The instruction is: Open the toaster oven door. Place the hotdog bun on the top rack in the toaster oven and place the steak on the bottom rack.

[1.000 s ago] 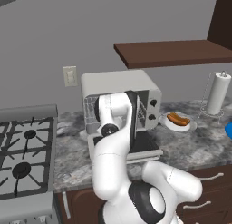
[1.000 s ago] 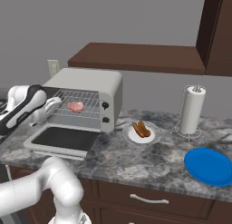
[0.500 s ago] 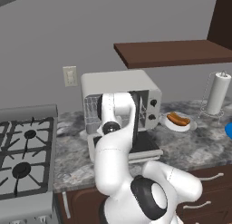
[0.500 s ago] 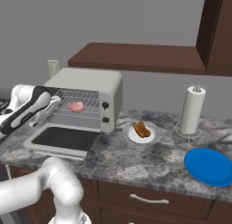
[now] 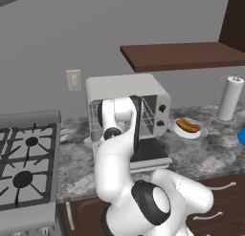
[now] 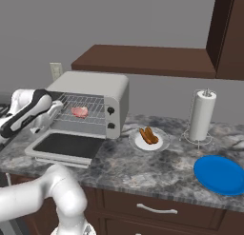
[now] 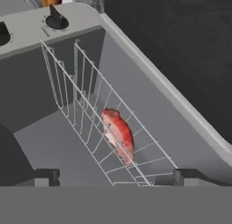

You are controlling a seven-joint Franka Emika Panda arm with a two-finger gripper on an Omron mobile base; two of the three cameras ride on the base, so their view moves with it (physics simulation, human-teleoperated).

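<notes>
left base view: the toaster oven [image 5: 128,94] sits on the grey stone tabletop [image 5: 201,151] against the wall, its toaster oven door [image 5: 149,153] dropped flat toward the robot, so the cavity is reachable. the arm stands in front of the opening and hides most of it. the hotdog bun [image 5: 188,125] lies in a white dish [image 5: 187,131] just right of the oven, untouched, so that half of the task is judged not yet done. a black-grated stove [image 5: 26,166] lies to the left, a paper towel stand [image 5: 228,99] far right, a wall shelf [image 5: 186,55] above. right base view: the end effector [image 6: 56,109] is at the left mouth of the oven, level with the racks. the steak [image 6: 79,112] lies on a wire rack inside, apart from the fingers; which of the two racks carries it cannot be settled from here. a blue plate [image 6: 222,174] sits near the tabletop's right front. hand view: rolled with the hand, so the wire rack [image 7: 105,126] runs diagonally; the steak rests on it near the middle, nothing clamped on it. the two dark fingertips [image 7: 45,176] stand wide apart, released, with only air between. judgement: the steak looks set down and let go, and the bun comes next.
</notes>
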